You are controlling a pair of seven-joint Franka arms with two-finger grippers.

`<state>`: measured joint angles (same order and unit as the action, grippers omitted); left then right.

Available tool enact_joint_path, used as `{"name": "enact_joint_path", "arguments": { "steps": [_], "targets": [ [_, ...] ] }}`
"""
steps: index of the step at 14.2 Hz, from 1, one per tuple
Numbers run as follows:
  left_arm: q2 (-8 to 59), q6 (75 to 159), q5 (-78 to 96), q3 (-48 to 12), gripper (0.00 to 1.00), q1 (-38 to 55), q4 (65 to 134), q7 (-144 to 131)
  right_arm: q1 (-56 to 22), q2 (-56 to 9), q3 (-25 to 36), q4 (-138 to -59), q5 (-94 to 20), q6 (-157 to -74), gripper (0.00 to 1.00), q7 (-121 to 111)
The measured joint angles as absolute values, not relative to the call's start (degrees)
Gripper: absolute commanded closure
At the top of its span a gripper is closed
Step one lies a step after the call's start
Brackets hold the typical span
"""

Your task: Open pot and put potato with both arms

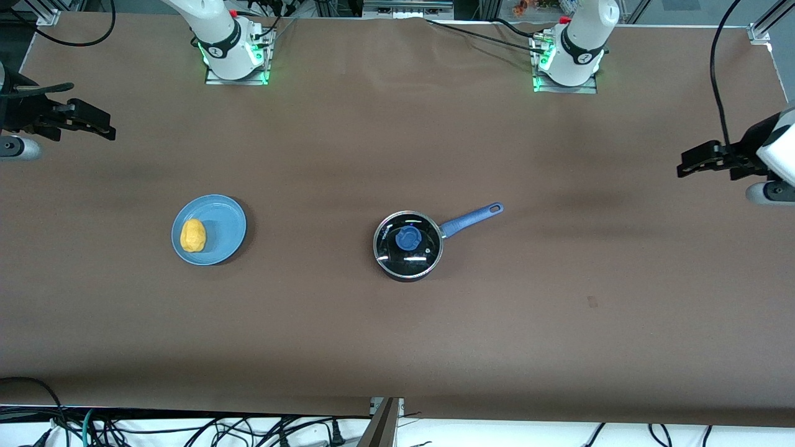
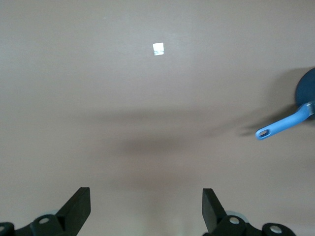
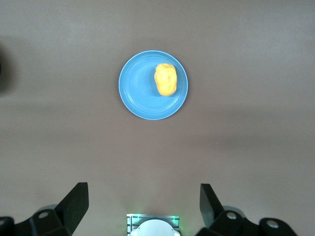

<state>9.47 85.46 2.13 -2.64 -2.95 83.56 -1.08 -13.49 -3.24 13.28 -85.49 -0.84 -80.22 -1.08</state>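
Observation:
The black pot [image 1: 397, 270] stands mid-table with its glass lid [image 1: 422, 252] on it, blue knob [image 1: 407, 238] up. Its blue handle [image 1: 472, 218] points toward the left arm's end. The handle [image 2: 278, 127] and a bit of the pot also show in the left wrist view. The yellow potato [image 1: 192, 235] lies on a light-blue plate [image 1: 223, 226] toward the right arm's end; the right wrist view shows the potato [image 3: 166, 79] and the plate [image 3: 142, 98]. My right gripper [image 1: 93, 115] [image 3: 143, 201] is open and empty, raised at its table end. My left gripper [image 1: 686, 162] [image 2: 146, 204] is open and empty, raised at its end.
The brown table [image 1: 397, 335] carries a small mark [image 1: 592, 302] toward the left arm's end, also in the left wrist view [image 2: 158, 48]. The arm bases [image 1: 236, 59] [image 1: 568, 68] stand along the edge farthest from the front camera. Cables hang below the nearest edge.

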Motion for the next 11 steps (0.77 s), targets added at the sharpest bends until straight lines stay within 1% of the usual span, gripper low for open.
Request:
{"name": "enact_joint_path", "arguments": {
  "steps": [2, 4, 8, 11],
  "targets": [
    [11.95, 90.24, 2.31, -6.5, 0.0, -2.1, 83.71, -9.71, -13.48, -3.24, 13.29, -85.49, -0.84, -80.22, 0.0, -1.08],
    [16.2, 95.32, 2.32, -8.83, 0.0, 1.44, 83.85, -19.38, -13.47, -3.24, 13.32, -85.49, -0.82, -80.22, 0.0, -1.08],
    [26.58, 105.62, 2.33, -9.52, 0.0, 11.05, 82.98, -38.01, -13.42, -3.24, 13.77, -85.5, -0.78, -80.22, 0.0, -1.08],
    [34.37, 107.88, 2.33, -9.68, 0.0, 17.56, 77.29, -46.02, -13.35, -3.24, 13.99, -85.51, -0.78, -80.22, 0.0, -1.08]
  ]
}}
